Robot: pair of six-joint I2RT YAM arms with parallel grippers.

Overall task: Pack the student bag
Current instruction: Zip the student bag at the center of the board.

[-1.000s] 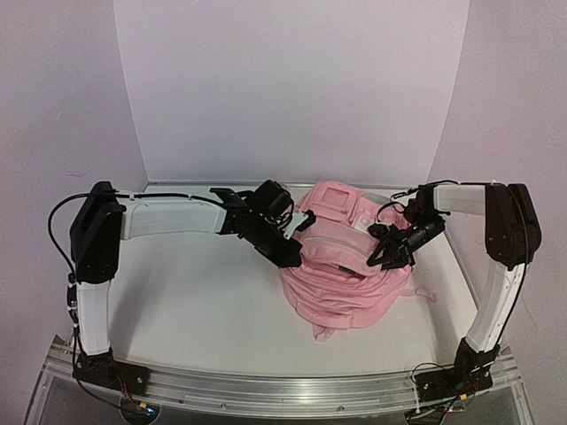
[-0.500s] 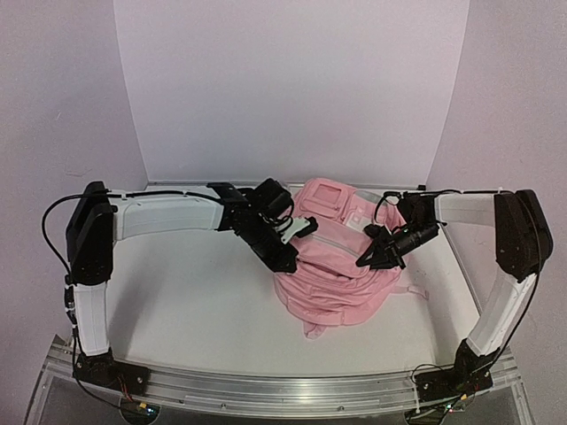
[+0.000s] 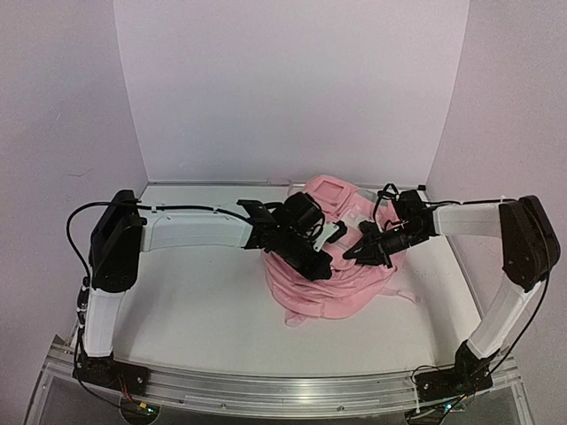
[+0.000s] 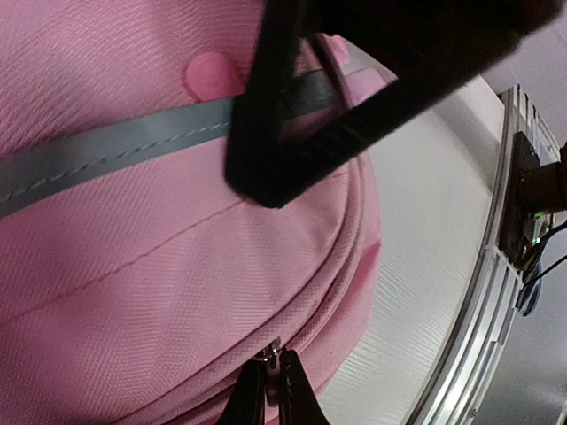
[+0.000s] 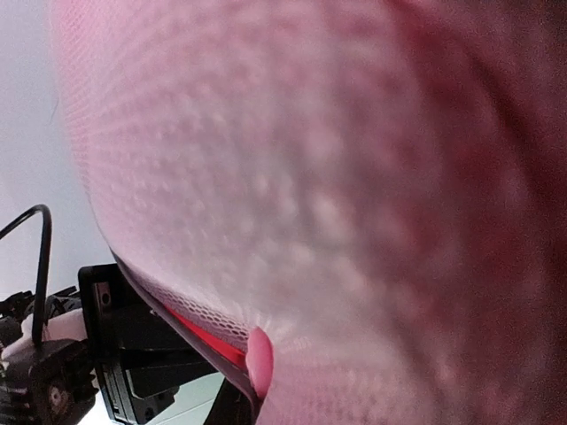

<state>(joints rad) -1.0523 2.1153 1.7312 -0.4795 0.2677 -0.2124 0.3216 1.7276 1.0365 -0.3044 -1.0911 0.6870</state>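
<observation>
The student bag (image 3: 335,285), soft and pink, lies bunched at the table's middle right. My left gripper (image 3: 324,266) rests on its front. In the left wrist view, that gripper (image 4: 270,379) is shut on a small metal zipper pull (image 4: 271,357) at a seam of the bag (image 4: 177,266). My right gripper (image 3: 350,254) reaches in from the right, just beside the left one. In the right wrist view, pink mesh of the bag (image 5: 354,177) fills the frame, and the right gripper (image 5: 252,394) is pinched shut on the fabric edge by a small pink tab (image 5: 260,359).
The white table (image 3: 195,292) stretches left of the bag, with an aluminium rail (image 3: 283,387) along its near edge. A grey strip (image 4: 106,146) crosses the bag's front. The other arm's black body (image 4: 372,80) hangs close above it.
The left gripper moved right and the right one left, closer together. The bag shifted left and bunched up. The right gripper's jaws closed onto the bag fabric.
</observation>
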